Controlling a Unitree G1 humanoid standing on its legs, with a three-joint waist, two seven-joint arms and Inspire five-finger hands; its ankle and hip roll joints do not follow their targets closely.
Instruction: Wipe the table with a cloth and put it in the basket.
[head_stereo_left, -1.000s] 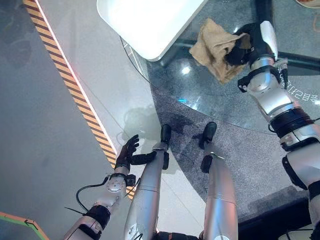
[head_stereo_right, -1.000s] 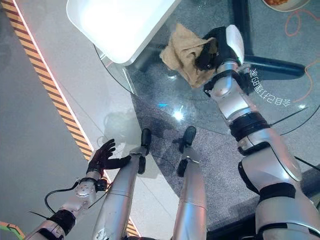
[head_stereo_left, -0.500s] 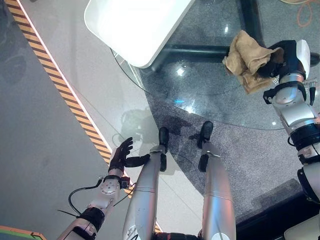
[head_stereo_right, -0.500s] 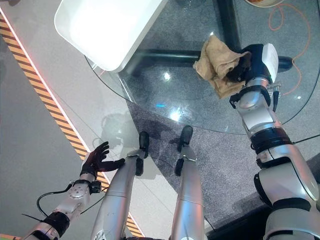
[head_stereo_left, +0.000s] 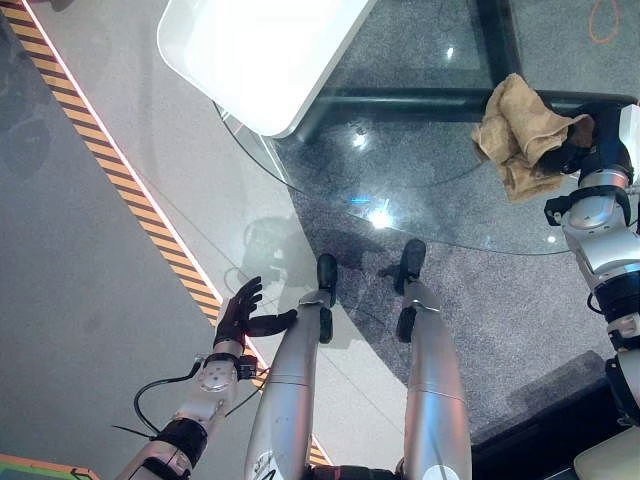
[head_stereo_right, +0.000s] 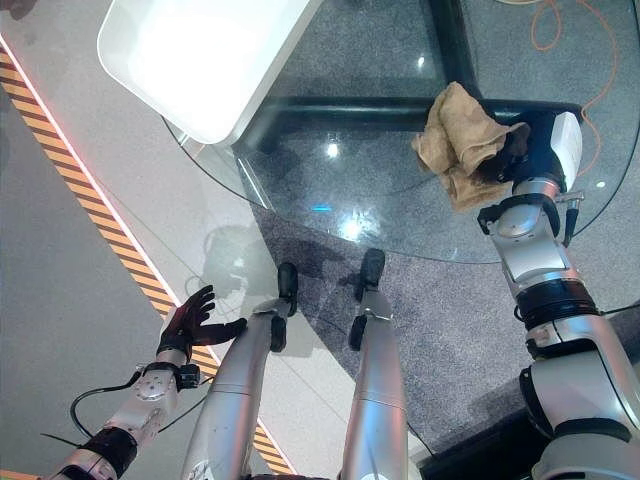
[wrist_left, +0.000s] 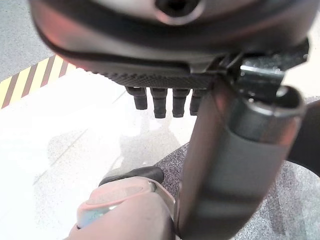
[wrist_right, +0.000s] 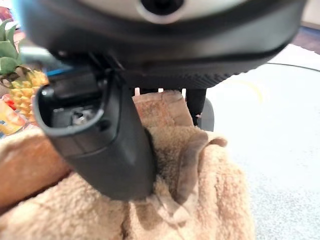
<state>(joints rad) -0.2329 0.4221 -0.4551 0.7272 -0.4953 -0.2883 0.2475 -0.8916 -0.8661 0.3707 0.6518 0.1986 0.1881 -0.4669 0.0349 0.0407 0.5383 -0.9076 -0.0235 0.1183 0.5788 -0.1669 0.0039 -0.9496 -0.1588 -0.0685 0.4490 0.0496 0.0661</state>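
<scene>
Glass: round clear glass table (head_stereo_right: 380, 190) lying bare left of crumpled tan cloth (head_stereo_right: 458, 140).
Obstacle: white rounded tray (head_stereo_right: 200, 50) overlapping its far-left rim.

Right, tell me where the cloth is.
The cloth lies bunched on the glass table, at its right side, under the right robot hand.

Grey floor (head_stereo_left: 80, 260); hazard stripe (head_stereo_left: 130, 195) at 9 o'clock. White tray (head_stereo_left: 260, 50) at 11. Orange cable (head_stereo_right: 580, 70) at 2.
</scene>
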